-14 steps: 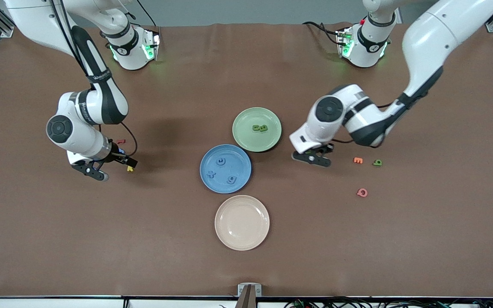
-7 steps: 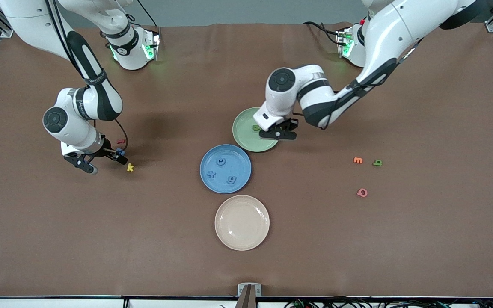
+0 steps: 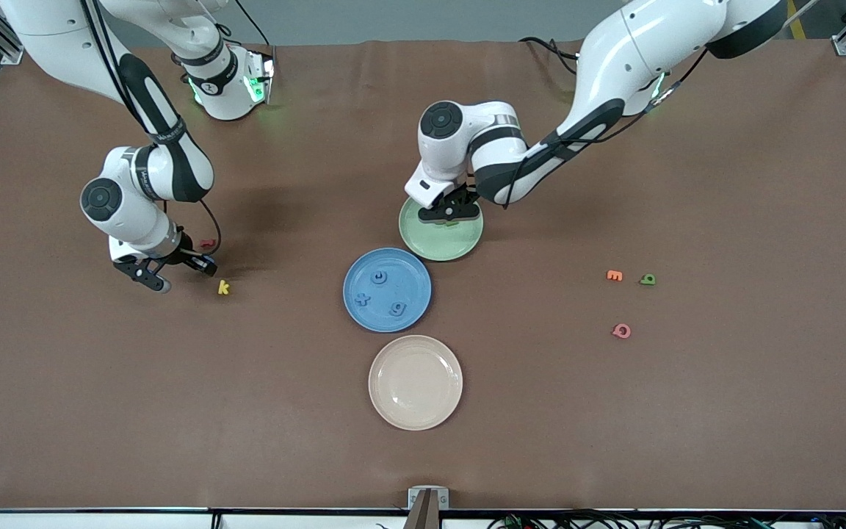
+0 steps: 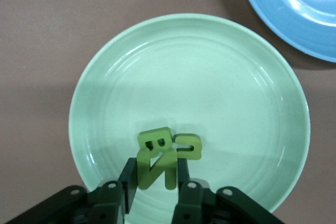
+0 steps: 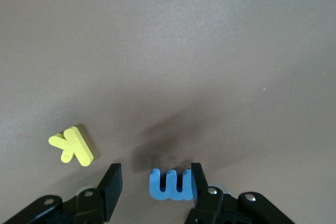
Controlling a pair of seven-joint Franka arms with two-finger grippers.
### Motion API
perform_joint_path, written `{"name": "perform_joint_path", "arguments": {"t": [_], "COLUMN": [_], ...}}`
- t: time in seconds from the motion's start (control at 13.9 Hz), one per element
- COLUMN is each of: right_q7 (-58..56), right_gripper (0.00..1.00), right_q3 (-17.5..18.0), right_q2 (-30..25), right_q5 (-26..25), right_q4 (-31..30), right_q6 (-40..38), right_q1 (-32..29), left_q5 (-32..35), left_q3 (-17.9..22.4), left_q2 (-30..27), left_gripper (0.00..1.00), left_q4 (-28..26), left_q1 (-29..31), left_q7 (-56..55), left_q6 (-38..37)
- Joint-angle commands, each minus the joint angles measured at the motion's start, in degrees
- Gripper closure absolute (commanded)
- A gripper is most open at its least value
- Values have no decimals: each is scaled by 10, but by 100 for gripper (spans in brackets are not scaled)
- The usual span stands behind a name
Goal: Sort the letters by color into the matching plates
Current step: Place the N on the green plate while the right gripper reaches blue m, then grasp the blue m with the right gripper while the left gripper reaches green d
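Note:
My left gripper [image 3: 452,214] hangs low over the pale green plate [image 3: 460,246], shut on a green letter N [image 4: 156,169] that stands upright between its fingers. Two more green letters [image 4: 189,148] lie on that plate [image 4: 210,66] right beside the N. The blue plate [image 3: 412,283] holds three blue letters [image 3: 379,277]. One green letter [image 3: 647,279] lies on the table toward the left arm's end. My right gripper [image 5: 155,179] is down at the table toward the right arm's end, open around a blue letter [image 5: 170,186]. One finger touches the letter and the other stands apart.
A yellow letter [image 3: 223,287] and a red one [image 3: 208,242] lie close to my right gripper [image 3: 182,273]. An orange letter [image 3: 614,275] and a pink one [image 3: 621,330] lie by the loose green letter. A cream plate [image 3: 416,382] sits nearer the camera than the blue plate.
My left arm swung from the table beside the green plate to over that plate, carrying the green N. My right gripper's jaws narrowed around the blue letter.

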Motion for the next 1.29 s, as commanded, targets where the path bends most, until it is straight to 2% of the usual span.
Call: {"name": "perform_joint_path", "arguments": {"t": [0.0, 0.29, 0.57, 0.93, 1.15, 1.22], "right_q7": [-2, -14, -14, -14, -14, -14], "right_gripper": [41, 41, 41, 41, 41, 41], "right_q3": [5, 5, 5, 5, 6, 5], "right_q2": [-13, -11, -7, 1, 3, 6], "right_q5": [-7, -7, -7, -8, -7, -8], "right_q4": [-18, -22, -22, -21, -21, -21], "right_q6": [2, 2, 4, 7, 8, 8], "right_q1": [-8, -8, -8, -8, -9, -8], "left_q5": [2, 3, 4, 4, 4, 4], "left_q3": [9, 10, 7, 6, 5, -6], "left_q2": [3, -7, -27, -60, -81, -84], "left_gripper": [0, 0, 0, 0, 6, 10], "left_q4": [17, 24, 23, 17, 1, -7], "left_q1": [-2, 20, 105, 212, 279, 323], "left_q7": [-9, 3, 53, 179, 248, 288], "left_q6": [2, 0, -7, -27, -52, -52]}}
